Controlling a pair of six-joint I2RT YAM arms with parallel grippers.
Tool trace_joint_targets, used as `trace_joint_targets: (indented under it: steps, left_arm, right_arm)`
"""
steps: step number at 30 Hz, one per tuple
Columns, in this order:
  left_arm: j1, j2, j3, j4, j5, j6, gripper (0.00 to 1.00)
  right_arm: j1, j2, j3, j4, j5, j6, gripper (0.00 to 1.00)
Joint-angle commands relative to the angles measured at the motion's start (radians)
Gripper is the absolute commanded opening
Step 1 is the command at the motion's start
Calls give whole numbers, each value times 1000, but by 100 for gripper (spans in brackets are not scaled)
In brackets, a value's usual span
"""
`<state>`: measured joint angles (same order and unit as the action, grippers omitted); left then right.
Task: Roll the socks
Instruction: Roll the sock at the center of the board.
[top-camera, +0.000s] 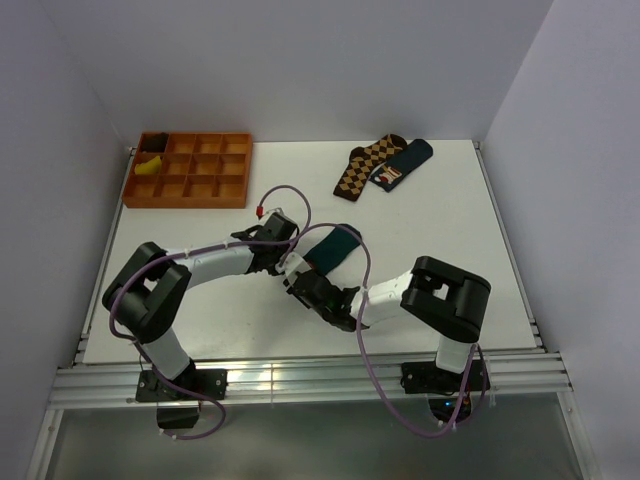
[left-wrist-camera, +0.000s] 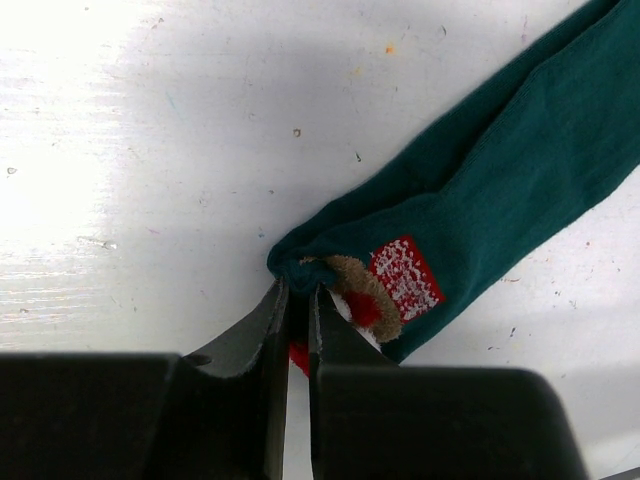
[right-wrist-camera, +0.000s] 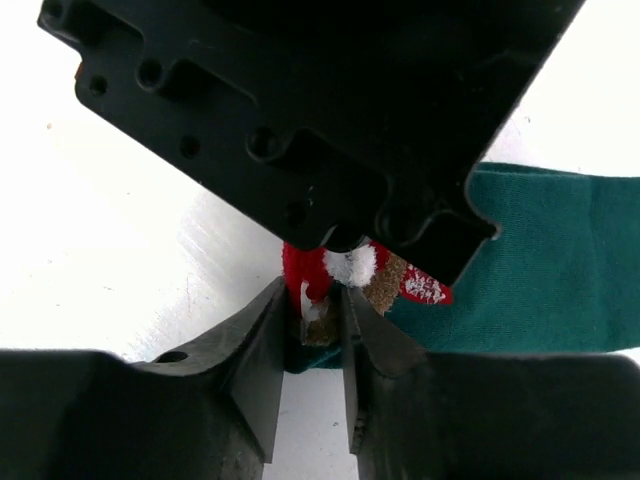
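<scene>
Left wrist view: left gripper clamped on the end of the teal socks, beside the cartoon patch. Right gripper is part open around the same end from the opposite side, probably so both can start the roll. Socks lie flat near the centre of the table, well apart from its far edge.

A scuffed, speckled white table carries a teal sock lying flat, its patch end meeting the left gripper and right gripper. Beyond both grippers, to their right, a brown checked sock and a dark patched sock lie touching. Beyond the left gripper, to its left, sits an orange compartment tray.
</scene>
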<state>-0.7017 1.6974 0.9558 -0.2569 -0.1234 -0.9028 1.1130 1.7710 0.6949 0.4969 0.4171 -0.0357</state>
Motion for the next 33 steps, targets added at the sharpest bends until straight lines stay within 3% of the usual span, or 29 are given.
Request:
trace_joint_targets:
  steps: [1,5,16,33]
  left_arm:
    - [-7,28,21,-41,31,15,0]
    - [-7,38,35,-48,38,24,0]
    - [-7,39,43,-65,38,25,0]
    - [-7,44,41,-68,42,25,0]
  right_arm:
    - [8,2,49,-49,23,28,34]
    - [16,-18,74,-125,48,34,43]
    - [28,-70,150,-260,80,62,43]
    - [56,-97,173,-232,91,46,43]
